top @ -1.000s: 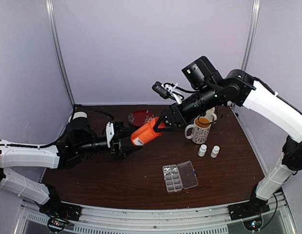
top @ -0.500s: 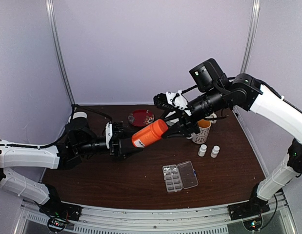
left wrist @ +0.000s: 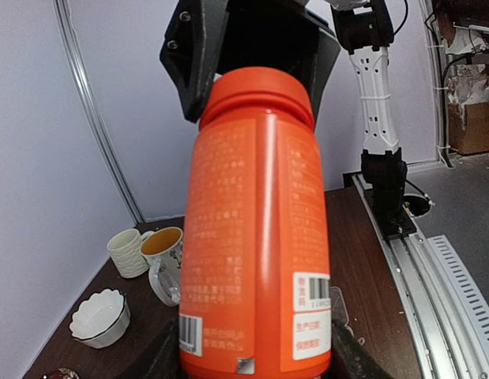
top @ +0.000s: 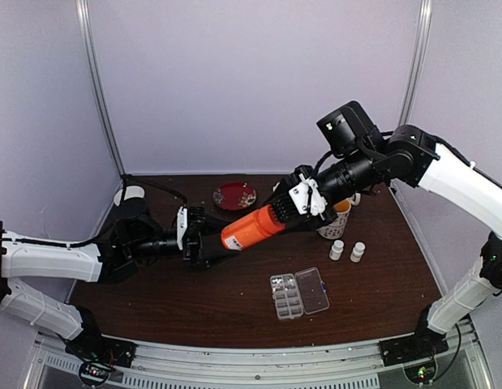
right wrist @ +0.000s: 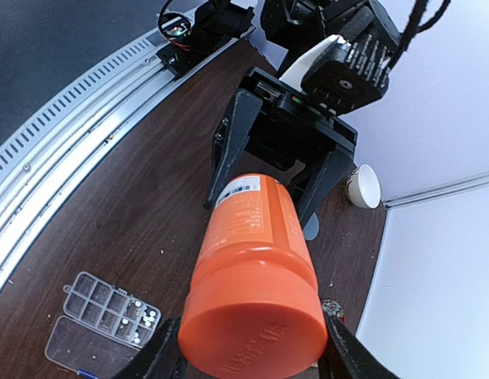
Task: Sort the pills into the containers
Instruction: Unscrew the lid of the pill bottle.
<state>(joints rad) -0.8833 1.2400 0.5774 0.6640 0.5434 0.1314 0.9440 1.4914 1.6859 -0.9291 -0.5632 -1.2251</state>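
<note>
An orange bottle hangs slanted above the table, held from both ends. My left gripper is shut on its base, with the dark fingers against both sides of the orange bottle. My right gripper is shut on the orange cap, one finger on each side. The clear pill box lies open on the table below, its lid flat to the right. Several tiny white pills sit in its containers.
A patterned mug stands right behind the right gripper. Two small white bottles stand beside it. A red dish is at the back and a white bowl at the back left.
The right wrist has turned around the bottle's cap end with the gripper still shut on it. The bottle has stayed held, and the left arm has hardly moved.
</note>
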